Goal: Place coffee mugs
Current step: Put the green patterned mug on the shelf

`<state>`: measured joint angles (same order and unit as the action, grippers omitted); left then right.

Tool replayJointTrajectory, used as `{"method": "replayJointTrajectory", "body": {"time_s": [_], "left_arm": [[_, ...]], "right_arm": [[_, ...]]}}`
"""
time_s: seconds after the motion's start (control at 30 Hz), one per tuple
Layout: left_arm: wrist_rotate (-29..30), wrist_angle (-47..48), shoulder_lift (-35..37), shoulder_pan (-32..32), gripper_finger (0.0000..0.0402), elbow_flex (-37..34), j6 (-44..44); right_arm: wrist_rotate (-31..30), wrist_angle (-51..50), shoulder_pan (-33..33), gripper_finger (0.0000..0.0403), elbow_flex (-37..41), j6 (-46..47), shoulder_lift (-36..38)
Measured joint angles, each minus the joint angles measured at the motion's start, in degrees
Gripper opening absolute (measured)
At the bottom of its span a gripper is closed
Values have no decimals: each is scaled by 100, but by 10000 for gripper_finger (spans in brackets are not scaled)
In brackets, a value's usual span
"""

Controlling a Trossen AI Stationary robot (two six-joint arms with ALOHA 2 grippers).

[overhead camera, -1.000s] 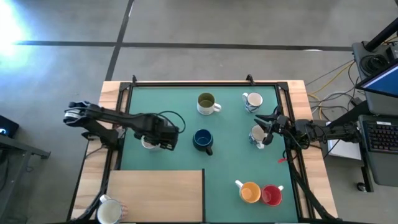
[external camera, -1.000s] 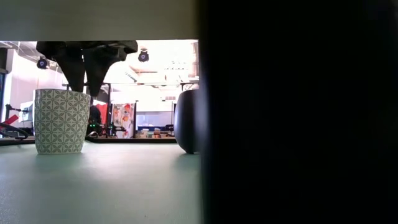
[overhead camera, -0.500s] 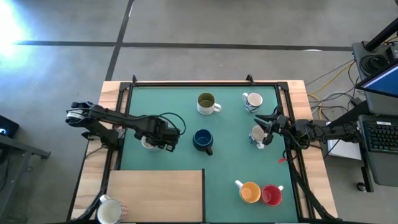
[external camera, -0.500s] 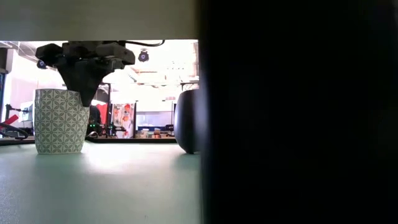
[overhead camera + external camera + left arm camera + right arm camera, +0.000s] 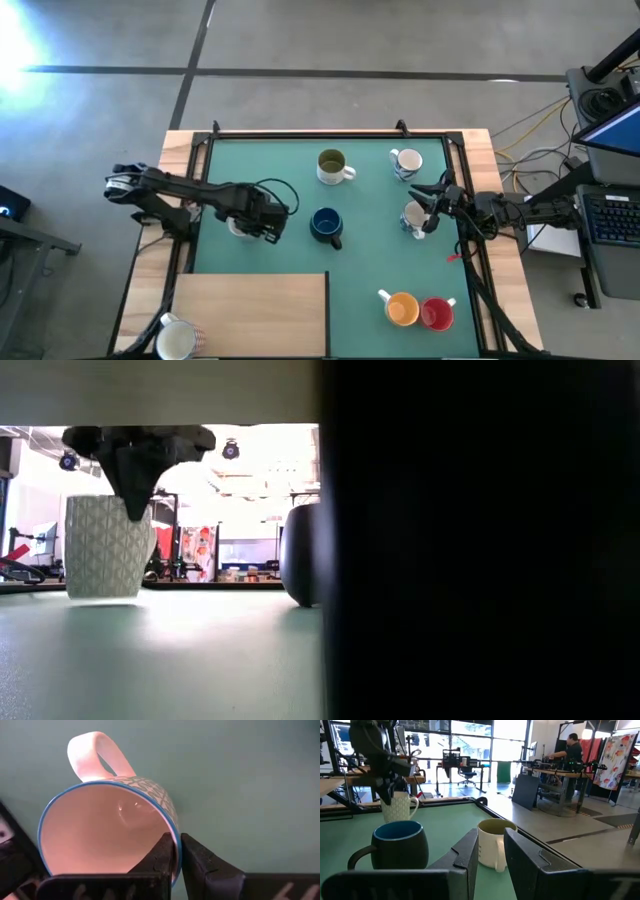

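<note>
A white mug with a grey-green pattern and a blue rim (image 5: 100,835) is at the left of the green mat (image 5: 370,260). It also shows in the low view (image 5: 100,550). My left gripper (image 5: 177,852) is shut on its rim, to one side of the handle (image 5: 95,752). My right gripper (image 5: 492,860) stands open at the mat's right edge, close beside a white mug (image 5: 412,216). Nothing shows between its fingers. Farther off stand an olive-green mug (image 5: 332,165) and a dark blue mug (image 5: 325,224). My left gripper pinches the patterned mug's rim (image 5: 174,837) about a quarter turn round from the handle, one finger inside the mug and one outside. The fingers (image 5: 135,500) come from above, pointing down. The mug stays about upright; whether its base has left the mat I cannot tell.
A wooden board (image 5: 250,310) covers the near left, with a white mug (image 5: 175,340) at its corner. An orange mug (image 5: 402,308) and a red mug (image 5: 437,314) stand near right, another white mug (image 5: 405,162) far right. A dark shape (image 5: 480,540) blocks half the low view.
My left gripper has shut on the patterned mug's rim. The mug has shifted slightly sideways in the low view, and a different part of its pattern now faces the camera.
</note>
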<state>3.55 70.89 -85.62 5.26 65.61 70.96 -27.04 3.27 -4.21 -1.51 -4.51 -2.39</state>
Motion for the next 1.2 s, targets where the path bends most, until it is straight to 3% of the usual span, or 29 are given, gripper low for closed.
{"method": "replayJointTrajectory", "body": {"time_s": [0.4,0.87,1.2], "left_arm": [[298,1852,74,300,5,2052,-21],[-119,1921,65,1058,4,3752,432],[-166,1920,54,1974,4,4231,1577]], "right_arm": [[1,-2,0,82,1,0,0],[1,-2,0,82,1,0,0],[1,-2,0,82,-1,-2,0]]}}
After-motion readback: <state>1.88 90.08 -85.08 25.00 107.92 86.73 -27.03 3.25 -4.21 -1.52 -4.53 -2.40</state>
